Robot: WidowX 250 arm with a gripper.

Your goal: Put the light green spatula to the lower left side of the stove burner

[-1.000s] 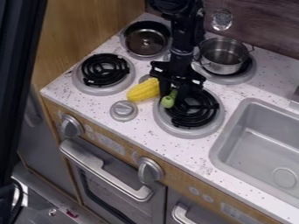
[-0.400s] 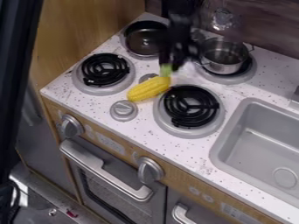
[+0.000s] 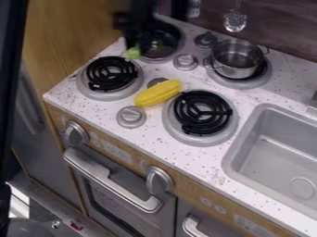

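Observation:
My gripper hangs at the upper left of the camera view, in front of the dark pan on the back left burner and just above the front left burner. It is shut on the light green spatula. Only a small green end of the spatula shows at the fingertips; the arm and gripper hide the rest.
A yellow corn cob lies between the front burners, touching the rim of the front right burner. A metal pot sits on the back right burner. The sink is at the right.
The gripper has lifted off the front right burner and swung left and back, carrying the green spatula with it. The corn stays about where it was.

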